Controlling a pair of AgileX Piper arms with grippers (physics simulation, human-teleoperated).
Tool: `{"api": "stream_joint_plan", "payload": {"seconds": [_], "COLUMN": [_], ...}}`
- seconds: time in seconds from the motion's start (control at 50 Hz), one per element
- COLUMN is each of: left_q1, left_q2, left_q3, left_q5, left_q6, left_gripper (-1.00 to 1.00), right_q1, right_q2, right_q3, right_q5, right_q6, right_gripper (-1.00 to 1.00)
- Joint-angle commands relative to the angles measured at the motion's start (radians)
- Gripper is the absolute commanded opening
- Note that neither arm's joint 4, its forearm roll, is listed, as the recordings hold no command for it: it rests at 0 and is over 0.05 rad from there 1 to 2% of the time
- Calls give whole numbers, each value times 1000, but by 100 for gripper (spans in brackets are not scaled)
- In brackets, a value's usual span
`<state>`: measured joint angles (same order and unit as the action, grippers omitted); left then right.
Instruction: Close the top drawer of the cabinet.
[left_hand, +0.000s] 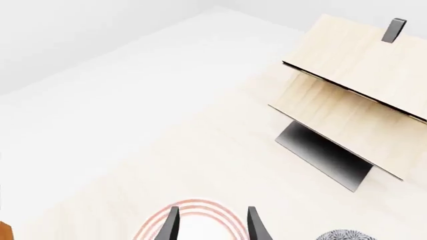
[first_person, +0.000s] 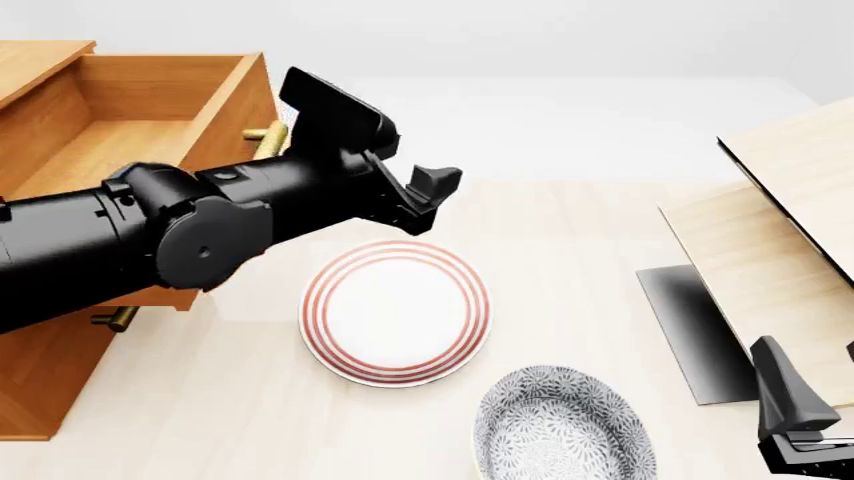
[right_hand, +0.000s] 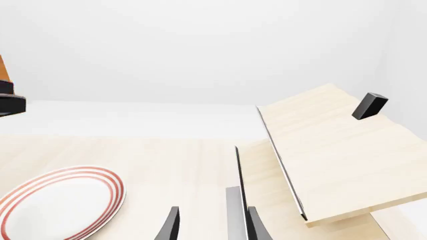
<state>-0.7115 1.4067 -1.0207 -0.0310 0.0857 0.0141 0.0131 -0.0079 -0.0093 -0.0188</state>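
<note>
The left arm hid most of the front of the top drawer (first_person: 147, 105); only a bit of its brass handle (first_person: 271, 141) showed beside the arm. The drawer stood pulled out of the cabinet (first_person: 40, 390) at the far left, and the cabinet was cut off by the frame edge. No writing or labels were readable anywhere. The left arm reached in from the left, raised above the red-ringed plate (first_person: 395, 312), with the left gripper (first_person: 424, 198) holding nothing, fingers parted. The right gripper (first_person: 801, 415) sat low at the near right corner, partly cropped, fingers apart and empty. A grey patterned plate (first_person: 567, 425) was cut off at the near edge. Pale boards (first_person: 787, 230) on the right ran out of frame.
</note>
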Motion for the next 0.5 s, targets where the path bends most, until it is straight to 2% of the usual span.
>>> {"api": "stream_joint_plan", "payload": {"seconds": [0.02, 0.1, 0.12, 0.5], "left_q1": [31, 45, 126, 151], "left_q2": [47, 60, 45, 45], "left_q3": [8, 6, 32, 44], "left_q5": [-35, -42, -74, -89], "left_q6": [-11, -23, -17, -18], "left_gripper": [100, 100, 100, 100], "right_q1": [0, 0, 0, 0], "right_q2": [0, 0, 0, 0], "right_q3": [0, 0, 0, 0], "right_q5": [0, 0, 0, 0], "right_q6": [0, 0, 0, 0], "right_gripper": [100, 100, 100, 100]}}
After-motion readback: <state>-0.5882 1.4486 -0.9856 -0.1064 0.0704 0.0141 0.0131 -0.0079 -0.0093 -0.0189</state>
